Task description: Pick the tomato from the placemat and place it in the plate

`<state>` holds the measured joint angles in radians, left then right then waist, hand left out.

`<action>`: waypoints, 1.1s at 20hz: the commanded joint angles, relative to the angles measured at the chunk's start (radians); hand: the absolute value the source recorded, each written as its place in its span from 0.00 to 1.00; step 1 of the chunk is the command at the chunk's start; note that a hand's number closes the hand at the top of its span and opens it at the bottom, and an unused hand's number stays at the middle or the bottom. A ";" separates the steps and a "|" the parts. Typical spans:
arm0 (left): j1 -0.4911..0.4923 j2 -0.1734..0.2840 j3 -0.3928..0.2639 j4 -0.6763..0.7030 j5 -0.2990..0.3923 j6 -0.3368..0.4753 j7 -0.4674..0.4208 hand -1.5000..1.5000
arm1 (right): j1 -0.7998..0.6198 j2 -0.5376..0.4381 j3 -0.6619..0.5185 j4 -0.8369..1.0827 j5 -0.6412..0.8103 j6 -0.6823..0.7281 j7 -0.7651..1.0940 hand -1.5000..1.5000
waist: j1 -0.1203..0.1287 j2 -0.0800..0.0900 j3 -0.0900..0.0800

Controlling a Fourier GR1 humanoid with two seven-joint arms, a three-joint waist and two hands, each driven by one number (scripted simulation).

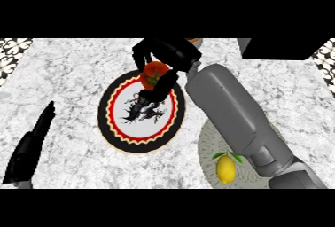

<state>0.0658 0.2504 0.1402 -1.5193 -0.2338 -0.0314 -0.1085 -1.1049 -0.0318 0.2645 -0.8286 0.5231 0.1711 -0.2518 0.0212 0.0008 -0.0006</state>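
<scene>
— Over the far rim of the black-and-red plate (116,129): right hand (167,51) curling round the tomato (155,72), carrying it clear of the surface. Fingers wrapping most of it, only the red front and green stalk showing.

— Hovering close to the edge rather than the middle, then?

— Looking so. Risking a roll if letting go there: being round, probably running off the rim onto the marble counter (65,75) instead of settling on the dragon picture.

— Anything else threatening?

— Grey forearm lying across the ribbed round mat (209,144), passing just beside the lemon (226,169). Possibly nudging the lemon when swinging or pulling back. Also opening from too high, possibly sending the tomato bouncing.

— And the other side?

— Left hand (29,150) resting at the lower left, fingers straight, holding nothing, well apart from the plate. Posing no trouble.

— Calling for what, in judgement?

— Shifting inward toward the centre, lowering close, then releasing gently.
</scene>
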 commanded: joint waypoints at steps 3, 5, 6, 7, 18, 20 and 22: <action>-0.081 0.006 0.002 0.085 -0.020 0.001 -0.026 0.50 | -0.012 0.031 0.241 0.067 -0.124 -0.118 0.102 1.00 | 0.022 0.006 -0.001; -0.048 -0.021 -0.027 0.038 -0.033 0.010 -0.015 0.50 | -0.055 0.031 0.275 0.141 -0.167 -0.140 0.093 1.00 | 0.035 0.008 0.000; -0.087 0.005 -0.009 0.033 -0.017 -0.010 0.009 0.50 | -0.027 0.031 0.316 0.156 -0.184 -0.164 0.074 1.00 | 0.044 0.011 0.000; -0.035 -0.006 -0.005 0.064 -0.025 0.004 -0.045 0.50 | 0.000 0.031 0.322 0.143 -0.196 -0.121 0.063 1.00 | 0.027 0.007 0.000; -0.077 -0.012 -0.014 0.046 -0.025 -0.007 -0.007 0.50 | 0.003 0.032 0.462 0.210 -0.504 -0.273 0.151 0.00 | 0.055 0.016 0.000; -0.047 0.001 -0.006 0.050 -0.014 -0.027 -0.025 0.50 | 0.053 0.032 0.479 0.139 -0.560 -0.351 0.159 0.00 | 0.060 0.014 0.000; -0.037 -0.016 -0.016 0.033 -0.014 -0.020 -0.036 0.50 | 0.034 0.032 0.386 0.162 -0.611 -0.360 0.105 0.00 | 0.050 0.013 0.001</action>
<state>0.0171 0.2432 0.1285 -1.4783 -0.2511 -0.0492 -0.1386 -1.0799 -0.0002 0.6907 -0.6581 0.0022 -0.1294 -0.1058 0.0753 0.0147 -0.0004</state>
